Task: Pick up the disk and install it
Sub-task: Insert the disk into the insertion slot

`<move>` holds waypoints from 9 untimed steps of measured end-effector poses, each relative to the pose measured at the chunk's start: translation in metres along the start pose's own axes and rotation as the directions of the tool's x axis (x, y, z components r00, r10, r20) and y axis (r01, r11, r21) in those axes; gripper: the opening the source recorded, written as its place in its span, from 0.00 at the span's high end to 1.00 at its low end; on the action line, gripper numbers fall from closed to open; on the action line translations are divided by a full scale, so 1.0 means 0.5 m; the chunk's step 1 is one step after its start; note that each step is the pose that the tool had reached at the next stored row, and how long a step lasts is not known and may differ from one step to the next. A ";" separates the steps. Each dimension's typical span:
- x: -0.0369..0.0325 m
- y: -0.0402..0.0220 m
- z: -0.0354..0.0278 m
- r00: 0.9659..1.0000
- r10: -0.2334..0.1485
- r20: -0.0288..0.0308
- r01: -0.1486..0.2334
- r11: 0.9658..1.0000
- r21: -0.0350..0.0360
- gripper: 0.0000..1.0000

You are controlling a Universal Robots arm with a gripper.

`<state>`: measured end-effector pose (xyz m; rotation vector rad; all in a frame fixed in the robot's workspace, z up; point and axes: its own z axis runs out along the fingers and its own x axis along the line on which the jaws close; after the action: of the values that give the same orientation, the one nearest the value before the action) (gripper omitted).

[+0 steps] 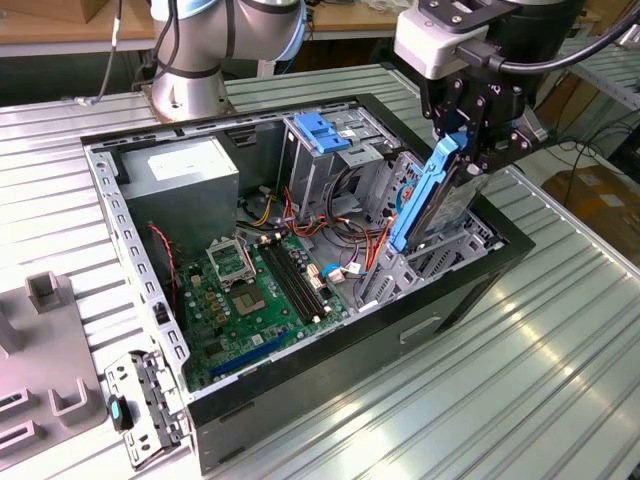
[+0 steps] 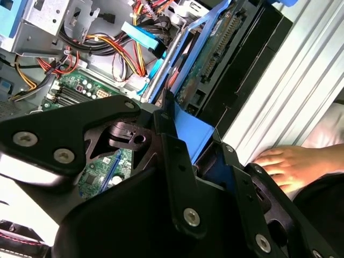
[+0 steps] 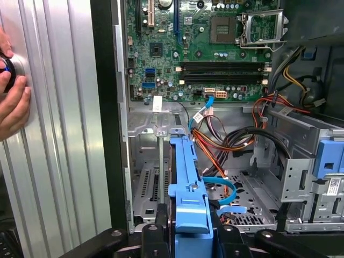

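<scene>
Grip looks firm from my screen: the fingers [image 1: 455, 112] are closed on the disk [image 1: 450, 200], one at each side of its upper end, and nothing else is between them. In the first wrist view I see it from above, where the black fingers [image 3: 224, 239] press on both sides of the blue side rail [image 3: 188, 183] of the disk.

The disk stands on its edge, tilted, inside the open computer case [image 1: 470, 290], at the corner of the case that is on the exterior view's right. Its lower end is down in the metal drive bay [image 1: 400, 270]. Whether it touches the floor of the bay, I cannot tell.

Just beside the disk lie orange and black cables [image 1: 350, 195], and deeper in the case is the green motherboard [image 1: 250, 290]. The blue-topped drive cage [image 1: 325, 135] is near the disk, toward the exterior view's left. The grey power-supply box [image 1: 185, 170] is well apart from it, in the far corner.

The case lies on its side on the ribbed metal desk [image 1: 560, 360]. In both wrist views a person's hand [image 3: 13, 102] rests on the desk beside the outer wall of the case. In the first wrist view it is at a small round thing — what this is, I cannot tell.
</scene>
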<state>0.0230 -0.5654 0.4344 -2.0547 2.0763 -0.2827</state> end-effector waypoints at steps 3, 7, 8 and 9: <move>0.000 0.000 0.001 1.000 0.000 0.000 0.000 1.000 0.000 0.64; 0.000 -0.001 -0.005 1.000 0.000 0.000 0.000 1.000 -0.001 0.64; 0.000 -0.002 -0.005 1.000 0.001 0.000 -0.001 1.000 -0.002 0.64; 0.000 -0.002 -0.005 1.000 0.001 0.000 -0.001 1.000 -0.004 0.64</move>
<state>0.0230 -0.5655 0.4372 -2.0561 2.0802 -0.2786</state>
